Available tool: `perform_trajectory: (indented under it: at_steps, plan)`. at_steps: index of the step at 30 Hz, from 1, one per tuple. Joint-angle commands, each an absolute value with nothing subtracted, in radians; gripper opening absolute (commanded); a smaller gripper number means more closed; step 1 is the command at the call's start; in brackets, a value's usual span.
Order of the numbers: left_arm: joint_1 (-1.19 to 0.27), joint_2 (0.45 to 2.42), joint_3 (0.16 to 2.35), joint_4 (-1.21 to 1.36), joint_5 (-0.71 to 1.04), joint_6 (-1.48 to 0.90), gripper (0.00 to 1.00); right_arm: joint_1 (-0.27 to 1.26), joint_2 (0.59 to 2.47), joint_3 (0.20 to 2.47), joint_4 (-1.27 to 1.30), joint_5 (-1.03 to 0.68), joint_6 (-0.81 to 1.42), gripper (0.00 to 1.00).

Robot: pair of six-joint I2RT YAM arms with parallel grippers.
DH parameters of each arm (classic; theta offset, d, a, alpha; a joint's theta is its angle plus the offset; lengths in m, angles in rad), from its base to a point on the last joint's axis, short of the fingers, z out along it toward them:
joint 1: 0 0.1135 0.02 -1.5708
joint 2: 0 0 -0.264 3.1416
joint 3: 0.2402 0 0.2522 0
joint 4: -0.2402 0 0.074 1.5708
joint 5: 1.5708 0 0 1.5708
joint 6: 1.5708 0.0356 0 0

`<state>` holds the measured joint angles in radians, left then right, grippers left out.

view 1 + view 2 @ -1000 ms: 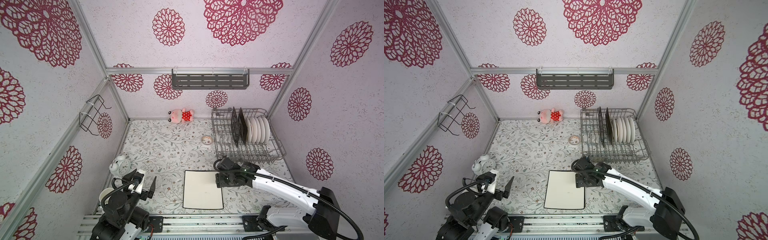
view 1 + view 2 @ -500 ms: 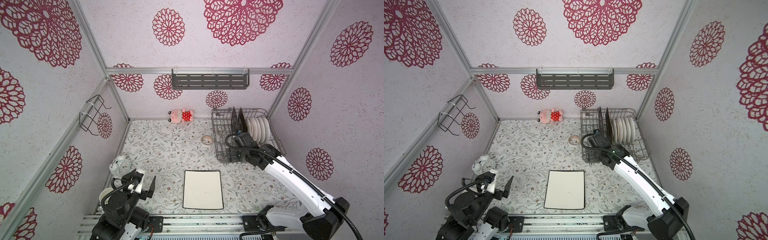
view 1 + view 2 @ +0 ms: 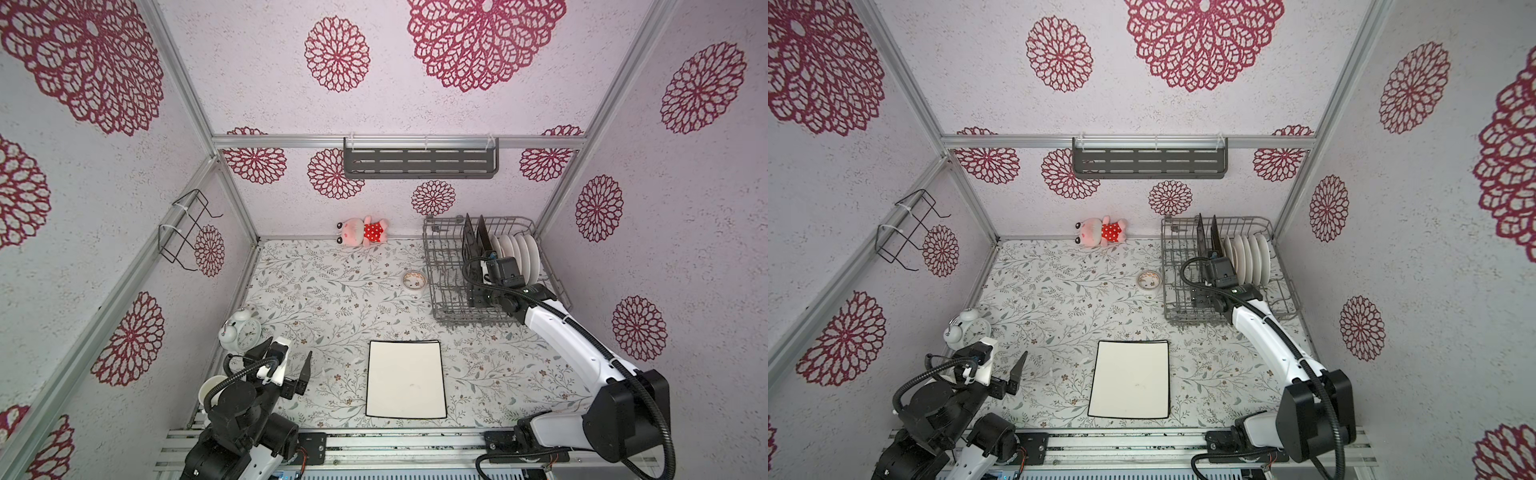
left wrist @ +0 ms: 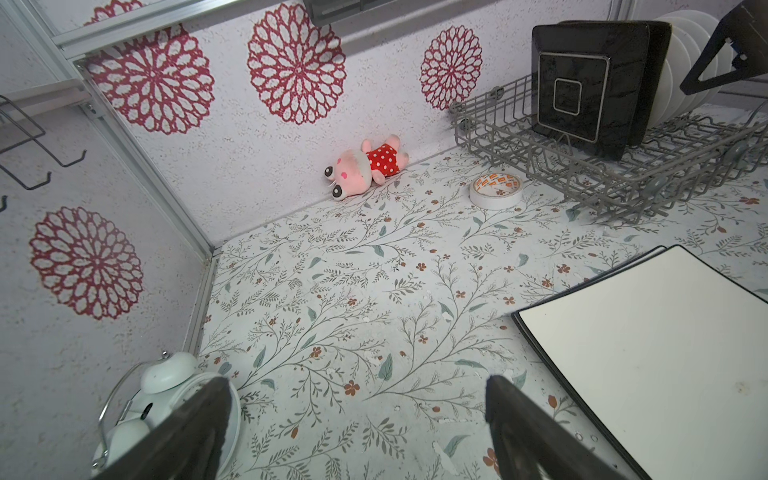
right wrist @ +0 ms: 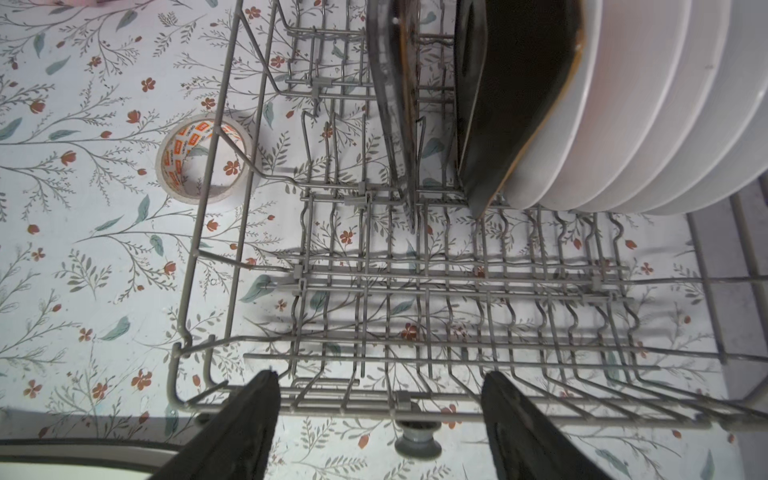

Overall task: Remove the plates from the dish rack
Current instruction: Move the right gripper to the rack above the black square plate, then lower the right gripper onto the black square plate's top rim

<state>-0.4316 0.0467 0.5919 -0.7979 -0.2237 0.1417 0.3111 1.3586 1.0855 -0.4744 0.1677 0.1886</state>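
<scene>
The grey wire dish rack (image 3: 436,266) stands at the back right. Two black square plates (image 3: 473,245) stand upright in it, with several round white plates (image 3: 519,253) to the right of them. A large white dark-rimmed square plate (image 3: 405,378) lies flat at the front middle of the table. My right gripper (image 3: 478,297) hangs open over the rack's front part, short of the black plates (image 5: 511,83), holding nothing. In the right wrist view its fingertips (image 5: 266,382) frame the rack's front rail (image 5: 457,411). My left gripper (image 3: 286,353) rests open and empty at the front left.
A tape roll (image 3: 414,281) lies just left of the rack. A pink plush toy (image 3: 361,232) is at the back wall. An alarm clock (image 3: 240,332) and a white mug (image 3: 210,388) sit by the left arm. A dark shelf (image 3: 419,160) and a wire holder (image 3: 183,232) hang on the walls.
My right arm has swung from the flat white plate at the front back to the rack, open and empty. The left arm has not moved.
</scene>
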Motion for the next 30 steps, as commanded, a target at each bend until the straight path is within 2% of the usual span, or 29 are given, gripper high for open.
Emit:
perform_trajectory:
  at_steps: [1,8,23,26,30]
  plan:
    - [-0.441,0.080,0.586,-0.775,-0.219,0.150,0.97,0.279,1.384,1.067,-0.321,0.115,0.163,0.79]
    - [-0.441,0.094,0.580,-0.766,-0.225,0.158,0.97,0.252,1.480,1.017,-0.129,0.100,0.151,0.78]
    - [-0.441,0.168,0.577,-0.756,-0.254,0.164,0.97,0.249,1.528,0.864,0.296,0.172,0.054,0.76]
    - [-0.440,0.158,0.573,-0.738,-0.323,0.145,0.97,0.248,1.560,0.849,0.372,0.170,0.021,0.75]
    - [-0.441,0.135,0.565,-0.731,-0.323,0.155,0.97,0.249,1.591,0.818,0.484,0.157,-0.010,0.73]
